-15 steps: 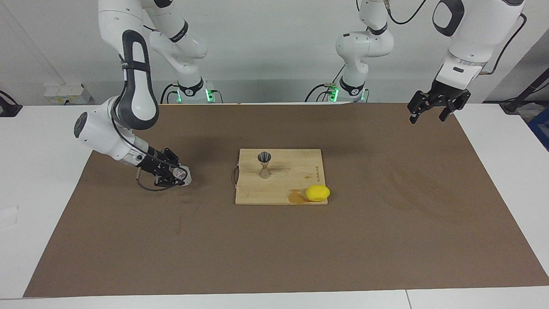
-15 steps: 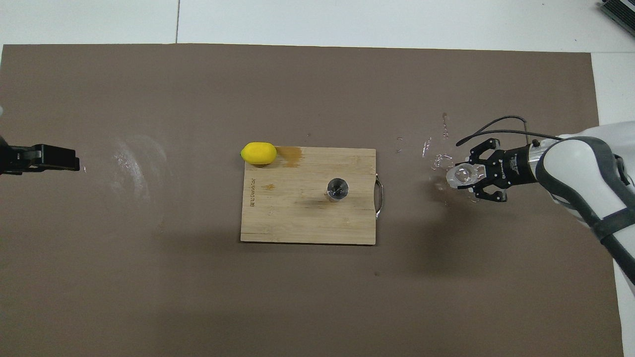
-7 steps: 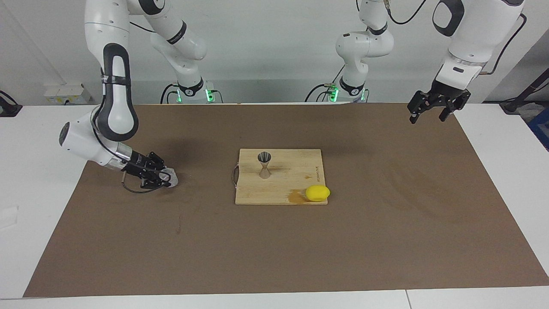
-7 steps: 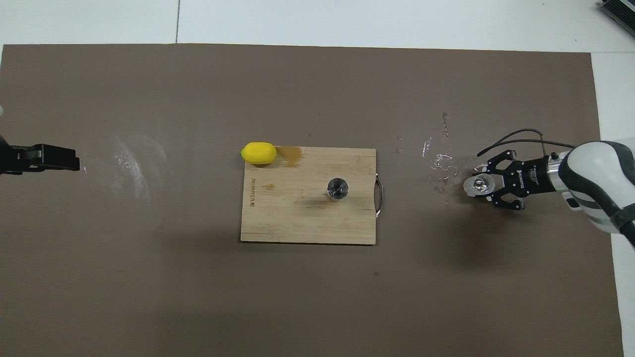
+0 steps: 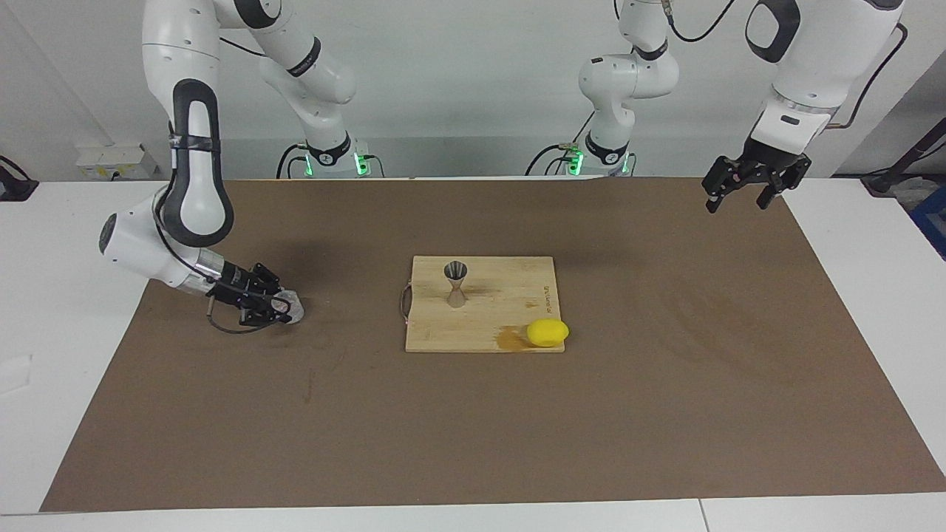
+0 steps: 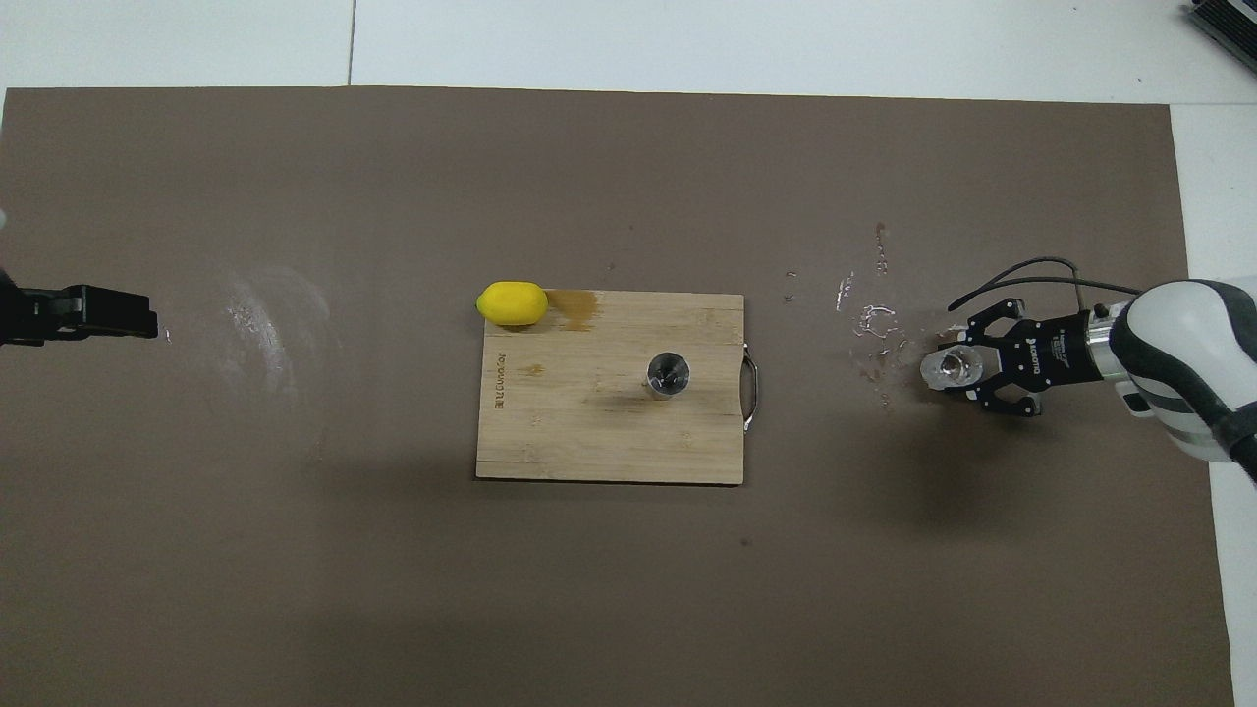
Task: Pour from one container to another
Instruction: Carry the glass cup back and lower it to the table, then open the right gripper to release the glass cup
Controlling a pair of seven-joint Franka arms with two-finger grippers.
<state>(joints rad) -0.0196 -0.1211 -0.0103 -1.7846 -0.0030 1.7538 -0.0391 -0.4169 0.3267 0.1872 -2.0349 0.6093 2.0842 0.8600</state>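
Two containers logged, well apart. Found clear tumbler [image 6: 951, 368] upright on brown mat [image 5: 665, 406], toward right arm's end of table and off the cutting board [image 5: 510, 295]. Found steel jigger [image 5: 455, 283] upright on that board, on the part nearer to robots, open cone up. Judged it stands there as fixed receiver, with board beneath to catch drips. Noted lemon [image 5: 548, 332] at board corner farther from robots, toward left arm's end; judged no part of the pour.

Logged right gripper [image 6: 957, 369] low at the mat, tilted downward, fingers either side of tumbler. Judged slanted approach chosen so that a wrist roll would tip the glass. Cannot tell whether fingers pinch the glass or stand just off it. Cannot tell whether tumbler holds liquid.

Logged left gripper [image 5: 743, 193] raised over middle of mat edge at left arm's end, fingers apart, nothing between them; waiting, out of the working lane.

Noted shiny streaks [image 6: 869, 324] on mat between tumbler and board; possibly spilled liquid, unconfirmed.
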